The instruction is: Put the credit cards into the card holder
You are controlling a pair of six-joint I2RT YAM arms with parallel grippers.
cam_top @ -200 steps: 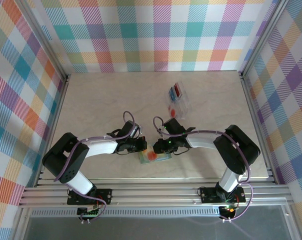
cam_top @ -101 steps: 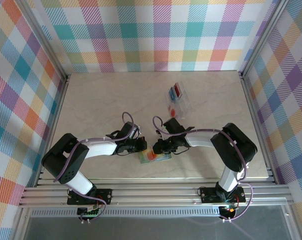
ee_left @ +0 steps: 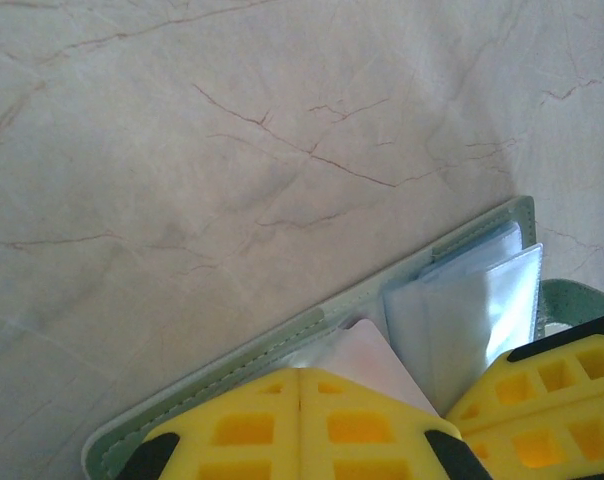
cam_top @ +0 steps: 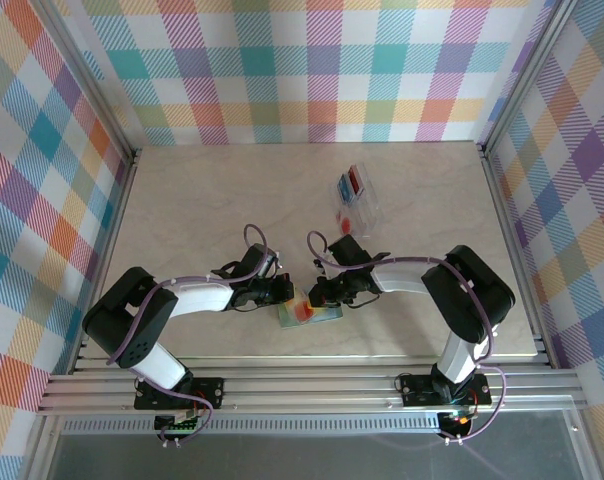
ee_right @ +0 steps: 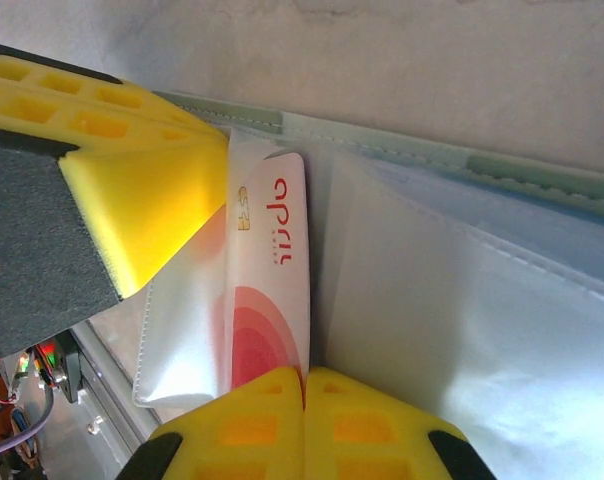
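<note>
Pinching pale card (ee_right: 273,262), right hand (ee_right: 304,388) over card holder (ee_right: 432,153).

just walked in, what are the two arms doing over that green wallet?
The right gripper is shut on a pale plastic card with an orange-red round mark, held against the clear inner sleeves of the open sage-green folding card holder lying on the table. The left gripper is shut at the holder's left end, apparently steadying it. Red and blue cards sit in the clear plastic rack farther back.
</note>
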